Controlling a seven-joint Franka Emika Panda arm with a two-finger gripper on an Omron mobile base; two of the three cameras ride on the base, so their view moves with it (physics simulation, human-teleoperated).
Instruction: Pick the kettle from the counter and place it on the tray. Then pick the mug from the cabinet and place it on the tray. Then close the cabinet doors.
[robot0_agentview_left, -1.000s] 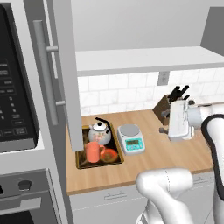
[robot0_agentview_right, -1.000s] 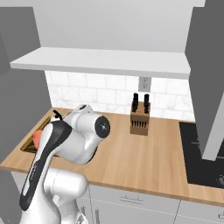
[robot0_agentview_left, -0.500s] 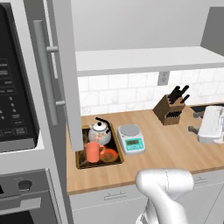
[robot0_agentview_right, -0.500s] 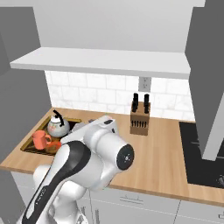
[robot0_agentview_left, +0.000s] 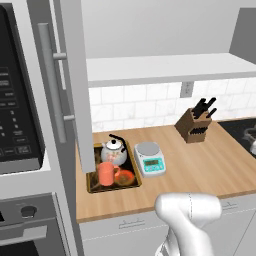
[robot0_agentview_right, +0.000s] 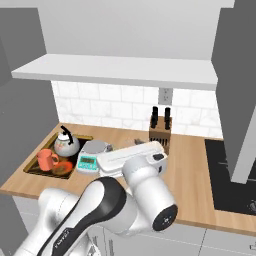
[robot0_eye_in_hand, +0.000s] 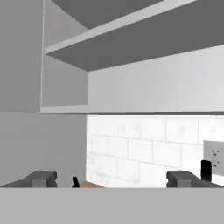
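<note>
The white kettle (robot0_agentview_left: 114, 151) (robot0_agentview_right: 66, 145) with its black arched handle stands on the dark tray (robot0_agentview_left: 91, 184) (robot0_agentview_right: 33, 168) at the left end of the wooden counter (robot0_agentview_left: 200, 165) (robot0_agentview_right: 190, 165). The orange-red mug (robot0_agentview_left: 106, 174) (robot0_agentview_right: 46, 160) sits on the same tray, in front of the kettle. The grey cabinet (robot0_agentview_left: 165, 67) (robot0_agentview_right: 120, 72) hangs above, and its doors (robot0_agentview_left: 70, 75) (robot0_agentview_right: 240, 90) stand open. In the hand view my gripper (robot0_eye_in_hand: 111, 179) is open, its fingertips (robot0_eye_in_hand: 41, 178) far apart with nothing between them. It faces the cabinet's inside and the tiled wall.
A white digital scale (robot0_agentview_left: 150, 158) (robot0_agentview_right: 90, 157) sits right of the tray. A knife block (robot0_agentview_left: 195, 125) (robot0_agentview_right: 160, 135) stands against the backsplash. A dark cooktop (robot0_agentview_right: 230, 175) is at the counter's right end, a microwave (robot0_agentview_left: 17, 100) at far left. My arm's bulk (robot0_agentview_right: 135, 200) fills the foreground.
My arm has swung to the right, carrying the hand out past the right edge of the left base view. In the right base view it now uncovers the tray, kettle and mug.
</note>
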